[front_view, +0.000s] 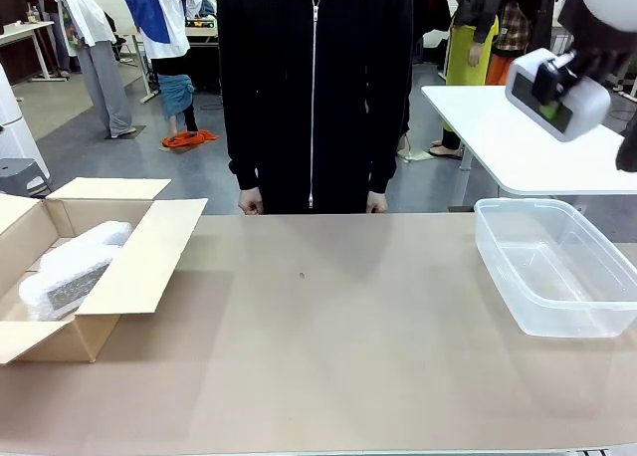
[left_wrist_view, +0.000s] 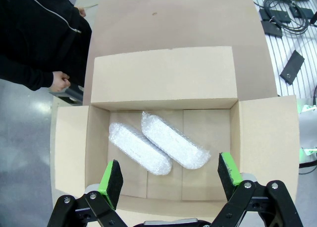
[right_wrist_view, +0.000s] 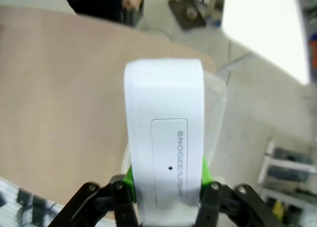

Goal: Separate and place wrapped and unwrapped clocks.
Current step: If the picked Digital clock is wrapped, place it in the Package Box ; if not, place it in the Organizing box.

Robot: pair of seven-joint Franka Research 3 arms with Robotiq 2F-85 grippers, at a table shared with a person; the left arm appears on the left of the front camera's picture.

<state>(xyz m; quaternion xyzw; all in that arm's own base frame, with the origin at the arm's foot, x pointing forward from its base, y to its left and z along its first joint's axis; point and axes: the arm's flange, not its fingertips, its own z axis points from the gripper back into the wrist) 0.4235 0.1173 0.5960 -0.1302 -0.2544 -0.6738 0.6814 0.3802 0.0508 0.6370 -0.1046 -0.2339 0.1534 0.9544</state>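
Two bubble-wrapped clocks (left_wrist_view: 140,148) (left_wrist_view: 174,146) lie side by side on the floor of an open cardboard box (left_wrist_view: 163,78); the same box (front_view: 149,252) stands at the table's left with a wrapped clock (front_view: 72,270) inside. My left gripper (left_wrist_view: 171,178) hangs open above the box, its green pads (left_wrist_view: 113,180) spread wide with nothing between them. The bare white clock (right_wrist_view: 166,152), marked SNOOZE/LIGHT, is clamped in my right gripper (right_wrist_view: 167,180). That clock (front_view: 557,93) is held high in the air at the right, above a clear plastic tub (front_view: 557,267).
A person in a black zip jacket (front_view: 314,88) stands at the table's far edge, hands at the rim. A white table (front_view: 518,142) stands behind the tub. The table's middle is bare brown surface (front_view: 328,337). Cables and black devices (left_wrist_view: 282,19) lie on a white ribbed surface beside the table.
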